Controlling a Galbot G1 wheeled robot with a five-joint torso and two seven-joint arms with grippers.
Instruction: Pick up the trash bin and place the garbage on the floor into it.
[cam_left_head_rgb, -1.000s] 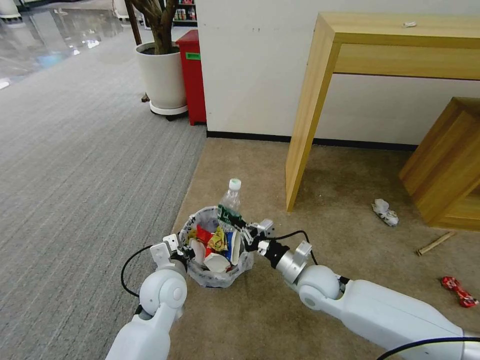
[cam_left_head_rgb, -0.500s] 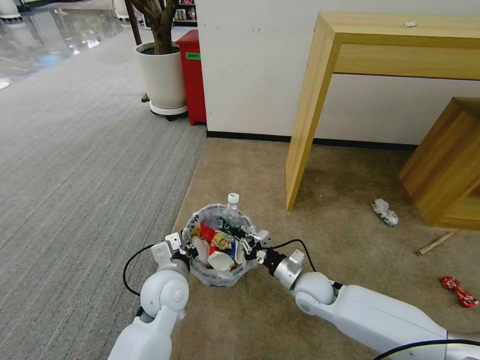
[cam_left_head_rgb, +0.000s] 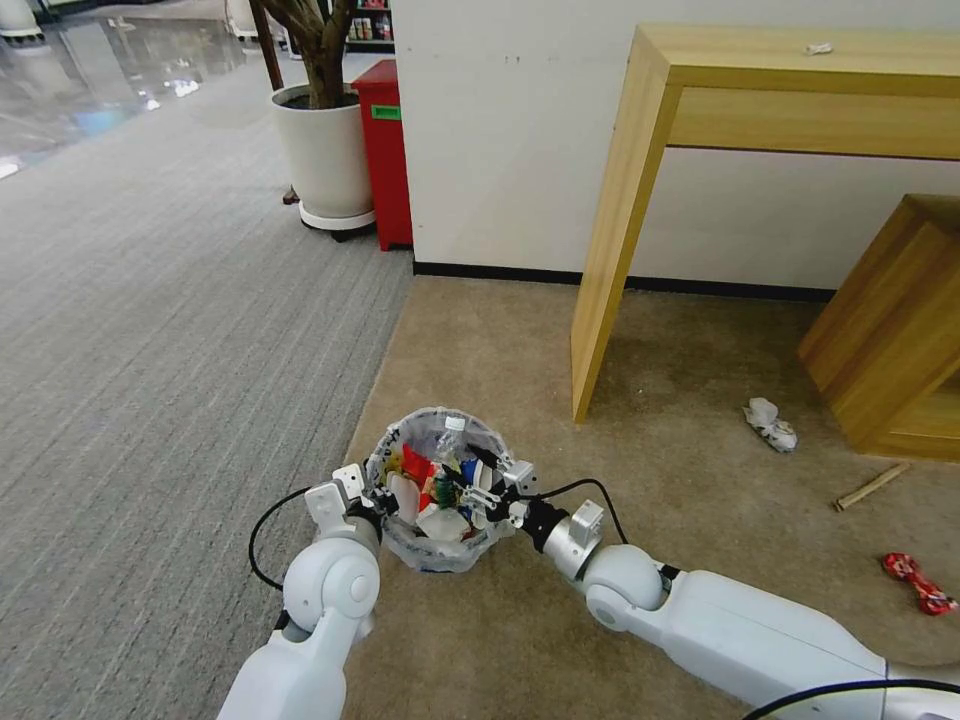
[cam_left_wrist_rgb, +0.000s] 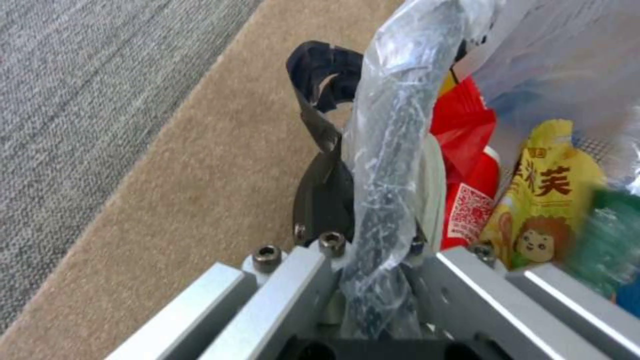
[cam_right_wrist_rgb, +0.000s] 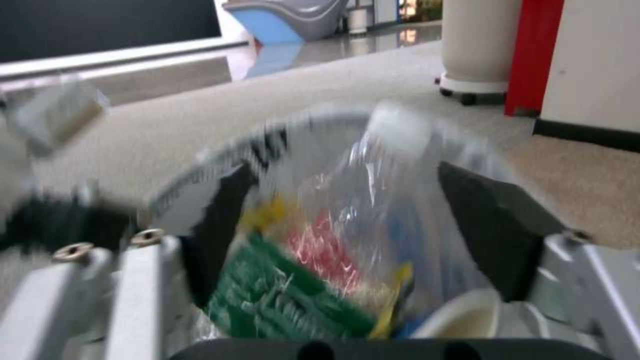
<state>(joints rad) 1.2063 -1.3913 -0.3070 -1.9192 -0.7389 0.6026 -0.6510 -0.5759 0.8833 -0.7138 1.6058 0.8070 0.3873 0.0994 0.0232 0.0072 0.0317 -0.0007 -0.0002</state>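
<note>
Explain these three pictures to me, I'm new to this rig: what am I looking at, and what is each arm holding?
The wide picture comes from the robot's head; the other two from cameras on its wrists. The left pincer clamps the rim of the trash bin, plastic liner included. The right pincer sits over the bin, fingers apart around a clear bottle among the litter inside. On the beige carpet lie a crumpled white scrap, a wooden stick and a red wrapper.

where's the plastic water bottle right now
The bottle is inside the trash bin, low and left of centre in the head view, lying among wrappers between the open fingers of the right gripper. The left gripper clamps the bin's rim.
</note>
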